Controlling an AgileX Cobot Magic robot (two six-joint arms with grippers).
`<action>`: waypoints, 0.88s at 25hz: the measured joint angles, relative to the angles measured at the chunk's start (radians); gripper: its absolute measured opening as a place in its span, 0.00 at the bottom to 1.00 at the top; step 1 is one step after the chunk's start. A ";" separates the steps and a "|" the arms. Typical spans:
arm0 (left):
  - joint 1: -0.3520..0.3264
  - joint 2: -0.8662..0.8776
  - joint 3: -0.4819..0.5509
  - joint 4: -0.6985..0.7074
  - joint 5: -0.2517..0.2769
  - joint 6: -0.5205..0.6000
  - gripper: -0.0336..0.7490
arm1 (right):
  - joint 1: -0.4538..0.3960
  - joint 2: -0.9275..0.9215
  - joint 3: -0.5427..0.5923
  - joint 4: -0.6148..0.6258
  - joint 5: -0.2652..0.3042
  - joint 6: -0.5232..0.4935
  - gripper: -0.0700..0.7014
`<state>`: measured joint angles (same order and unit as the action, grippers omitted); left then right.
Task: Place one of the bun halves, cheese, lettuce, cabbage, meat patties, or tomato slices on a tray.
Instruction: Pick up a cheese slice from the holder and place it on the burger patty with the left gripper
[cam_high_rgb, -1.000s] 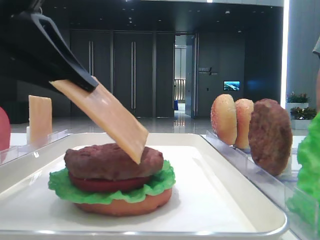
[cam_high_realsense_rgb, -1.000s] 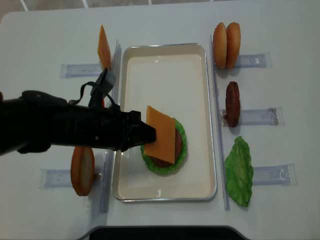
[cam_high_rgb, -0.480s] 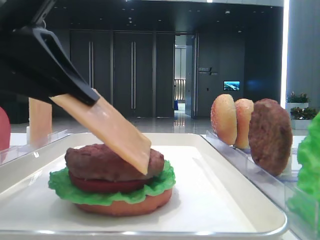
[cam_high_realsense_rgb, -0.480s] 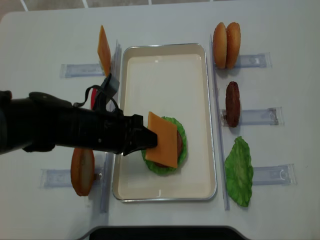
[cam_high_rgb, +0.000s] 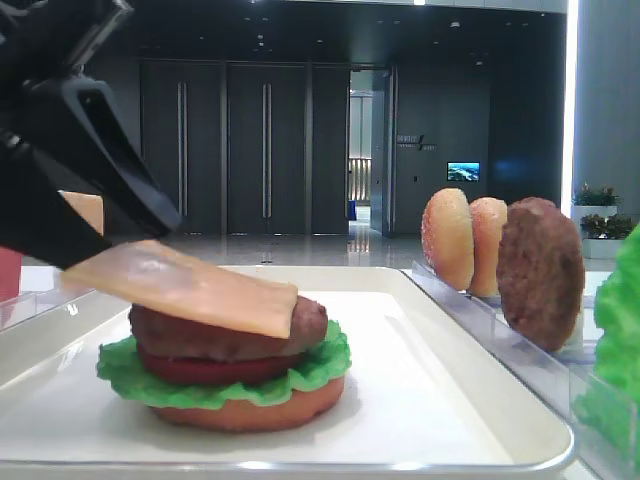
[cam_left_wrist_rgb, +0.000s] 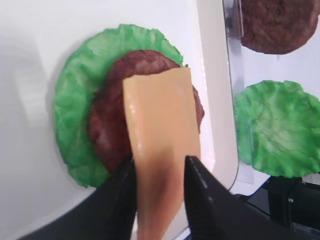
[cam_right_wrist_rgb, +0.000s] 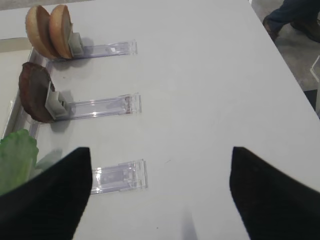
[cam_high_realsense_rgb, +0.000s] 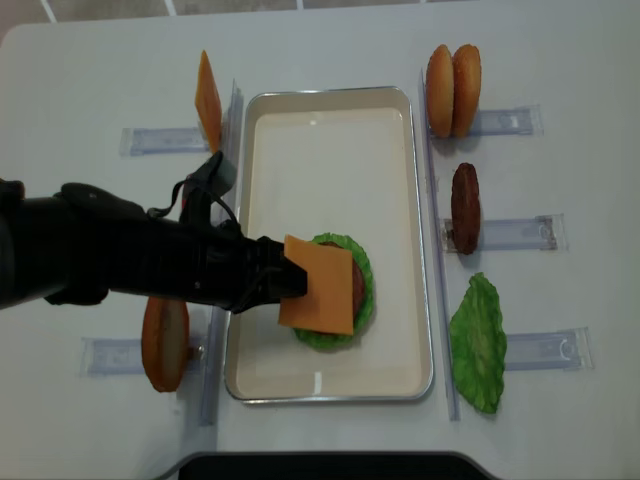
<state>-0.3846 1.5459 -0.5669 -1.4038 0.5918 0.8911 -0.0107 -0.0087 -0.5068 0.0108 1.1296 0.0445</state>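
The left gripper (cam_left_wrist_rgb: 159, 172) is sitting with its jaws parted a little on either side of the cheese (cam_left_wrist_rgb: 161, 135), so it is loosening on the slice; whether the pads are touching it I cannot tell. The right gripper (cam_right_wrist_rgb: 157, 195) is hanging over bare table with fingers wide apart, holding nothing.

The cheese is lying on the meat patty (cam_high_rgb: 225, 325), which tops a stack of tomato slice (cam_high_rgb: 215, 368), lettuce (cam_high_rgb: 225, 385) and bottom bun (cam_high_rgb: 250, 412) toward the near middle part of the tray (cam_high_realsense_rgb: 330, 130). The slice is resting low and almost flat, its free edge down on the patty and its gripped edge raised slightly and overhanging the stack toward the tray's left rim.

Risks, as I judge them:
- The overhanging half could be tipping the slice off the patty on the left side once the jaws are letting go fully, since it is sitting off centre.
- If a pad is sticking to the slice, pulling back could be dragging it off, or shoving the patty across the lettuce.
- A low retreat could be clipping the tray's left rim.

Orientation: the slice is near square, so no strong long axis; its gripped-to-free direction is running across the tray's short side, free edge pointing at the right rim, turned a touch out of square in the overhead view.
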 joint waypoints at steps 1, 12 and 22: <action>0.000 0.000 0.000 0.006 -0.010 0.001 0.43 | 0.000 0.000 0.000 0.000 0.000 0.000 0.79; 0.000 0.000 -0.031 0.094 -0.108 0.003 0.90 | 0.000 0.000 0.000 0.000 0.000 0.000 0.79; 0.039 -0.078 -0.193 0.383 -0.035 -0.202 0.91 | 0.000 0.000 0.000 0.000 0.000 0.000 0.79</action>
<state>-0.3460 1.4680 -0.7598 -1.0211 0.5566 0.6890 -0.0107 -0.0087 -0.5068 0.0108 1.1296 0.0445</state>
